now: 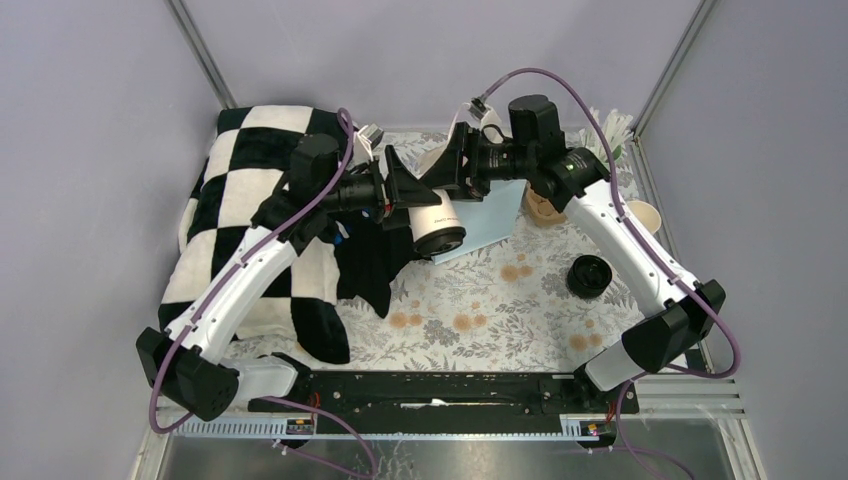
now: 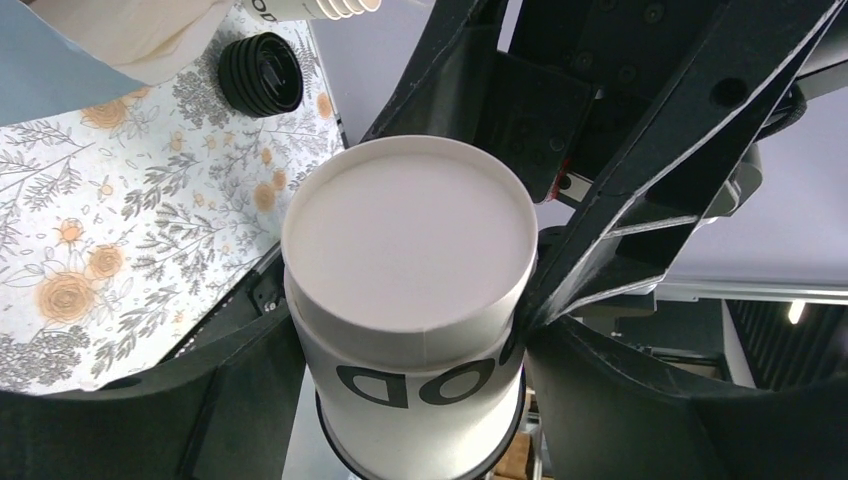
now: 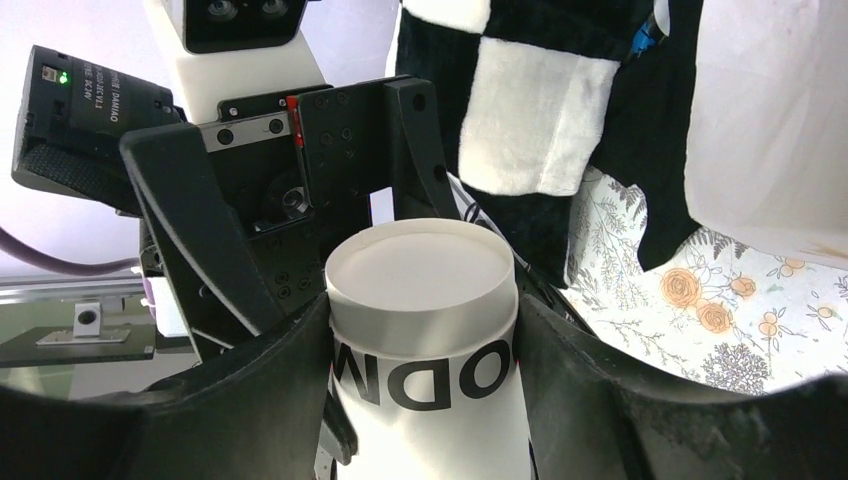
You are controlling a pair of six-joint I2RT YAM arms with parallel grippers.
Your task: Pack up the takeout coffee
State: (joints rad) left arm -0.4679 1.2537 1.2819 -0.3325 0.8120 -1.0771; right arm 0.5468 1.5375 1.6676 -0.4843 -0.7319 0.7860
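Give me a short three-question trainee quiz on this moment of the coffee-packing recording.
1. True or false: the takeout coffee stands upright on the floral tablecloth.
2. Whose fingers flank the cup in the wrist views? A) left gripper only B) right gripper only C) both
3. Short answer: what dark item lies on the tablecloth beside the right arm?
Key: 1 false, it is tilted in the air between the two grippers. 2 C. 3 a stack of black lids.
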